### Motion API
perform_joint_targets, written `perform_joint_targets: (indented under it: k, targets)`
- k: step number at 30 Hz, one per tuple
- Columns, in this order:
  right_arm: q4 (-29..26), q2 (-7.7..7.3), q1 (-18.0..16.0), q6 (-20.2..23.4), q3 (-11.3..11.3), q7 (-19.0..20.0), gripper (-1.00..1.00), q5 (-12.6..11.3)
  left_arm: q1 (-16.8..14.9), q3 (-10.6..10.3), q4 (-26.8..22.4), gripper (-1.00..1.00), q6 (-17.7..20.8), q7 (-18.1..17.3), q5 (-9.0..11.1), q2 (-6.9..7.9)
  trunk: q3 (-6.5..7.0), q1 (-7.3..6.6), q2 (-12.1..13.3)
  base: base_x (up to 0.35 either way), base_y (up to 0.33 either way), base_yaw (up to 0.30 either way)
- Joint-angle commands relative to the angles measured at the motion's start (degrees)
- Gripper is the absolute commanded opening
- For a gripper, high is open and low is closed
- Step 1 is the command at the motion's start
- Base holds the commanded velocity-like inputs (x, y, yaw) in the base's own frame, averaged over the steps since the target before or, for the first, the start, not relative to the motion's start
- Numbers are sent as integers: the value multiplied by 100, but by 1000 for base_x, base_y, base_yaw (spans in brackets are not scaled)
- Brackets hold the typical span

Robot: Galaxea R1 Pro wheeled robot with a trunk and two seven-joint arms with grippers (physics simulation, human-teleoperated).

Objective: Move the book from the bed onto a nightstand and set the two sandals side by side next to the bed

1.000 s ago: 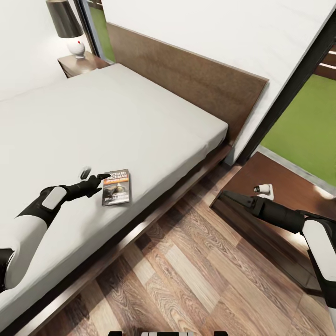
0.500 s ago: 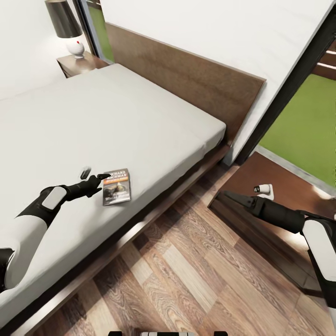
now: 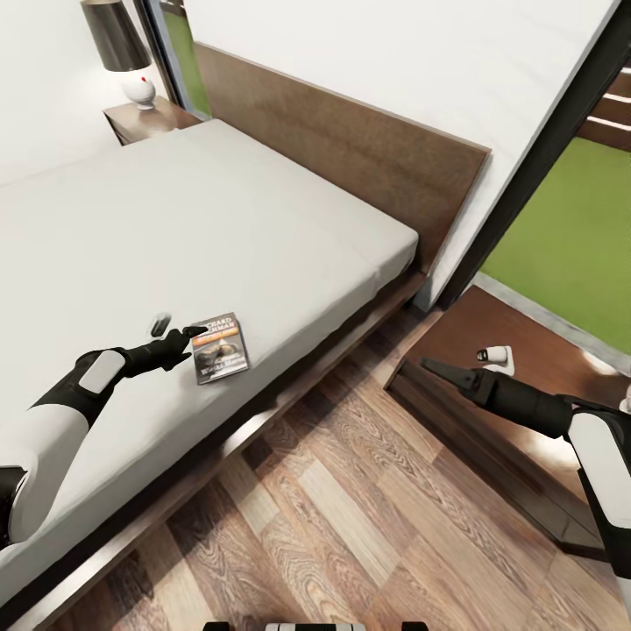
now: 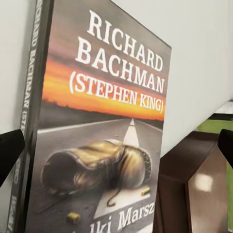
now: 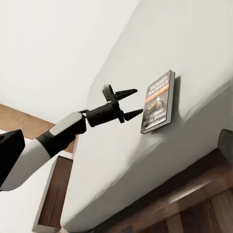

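Lying flat on the pale mattress of the bed [image 3: 219, 219], the book [image 3: 220, 348] sits left of centre in the head view, near the mattress's lower edge. Just to its left the left gripper [image 3: 175, 329] has its fingers spread wide, one tip at the cover's corner. At lower right, the right gripper [image 3: 438, 367] looks narrowed, holding nothing, over the nightstand [image 3: 526, 333].

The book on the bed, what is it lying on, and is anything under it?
The book lies flat on the bed, on its bare pale mattress, near the edge. The left tool, open, is beside it. Anything beneath its cover is hidden.
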Motion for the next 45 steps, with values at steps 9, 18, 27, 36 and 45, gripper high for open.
perform_joint_targets:
  k: [9, 18, 27, 36, 45]
  targets:
    - [0, 0, -4, 26, -6, 18, 100, 6, -3, -19, 1, 100, 17, -7, 27, 4, -3, 0, -2, 0, -5, -121]
    - [0, 0, -4, 26, -5, 18, 100, 6, 2, -19, 1, 100, 17, -7, 27, 4, -3, 0, -2, 0, -1, -47]
    - [0, 3, -4, 23, -5, 18, 100, 6, 5, -19, 3, 100, 17, -10, 27, 10, -3, 0, -2, 0, 0, -6]
    - [0, 0, -4, 25, -5, 18, 100, 6, 13, -15, 1, 100, 12, -20, 27, 27, -3, 0, -2, 0, 109, -1]
    - [0, 0, -4, 25, -5, 18, 100, 6, 15, -11, 1, 100, 16, -24, 27, 30, -3, 0, -2, 28, 41, 0]
